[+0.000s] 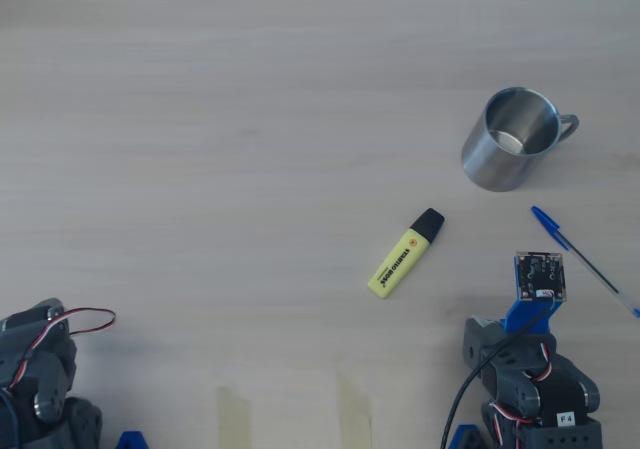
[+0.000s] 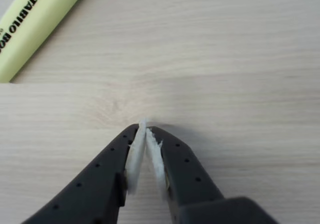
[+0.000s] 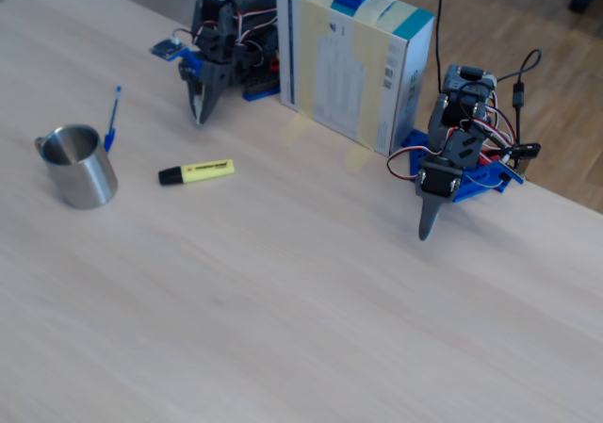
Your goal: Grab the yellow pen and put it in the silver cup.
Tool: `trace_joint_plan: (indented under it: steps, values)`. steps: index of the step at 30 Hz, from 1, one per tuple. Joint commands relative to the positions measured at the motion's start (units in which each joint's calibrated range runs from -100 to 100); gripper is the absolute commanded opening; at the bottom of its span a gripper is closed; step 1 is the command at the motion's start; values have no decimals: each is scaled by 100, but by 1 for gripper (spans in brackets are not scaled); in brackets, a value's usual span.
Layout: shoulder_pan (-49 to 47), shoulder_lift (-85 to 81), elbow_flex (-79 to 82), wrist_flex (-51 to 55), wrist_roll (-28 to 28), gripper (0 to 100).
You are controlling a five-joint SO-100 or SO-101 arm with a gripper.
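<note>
Nothing is sitting in the closed claw [image 2: 145, 129], so it is needing to open wide and straddle the pen [image 1: 405, 253] crosswise.

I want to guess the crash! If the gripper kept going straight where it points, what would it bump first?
Probably just the pale wooden table. The shut gripper aims past the chunky yellow highlighter pen, which lies off to the left in the wrist view.

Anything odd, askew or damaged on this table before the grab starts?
Only the gripper: its white finger pads look ragged and torn at the tips. The yellow pen lies flat and the silver cup stands upright.
</note>
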Motion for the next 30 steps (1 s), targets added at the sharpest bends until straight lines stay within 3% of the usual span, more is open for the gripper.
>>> trace_joint_plan:
  steps: [1, 16, 23, 30]
  values:
    - [-20, 33, 54, 110, 23, 3]
    - [-20, 49, 54, -748, -45, 3]
    - [-291, 506, -109, -1006, -518, 3]
    - [-474, 1504, -1089, -1177, -596, 16]
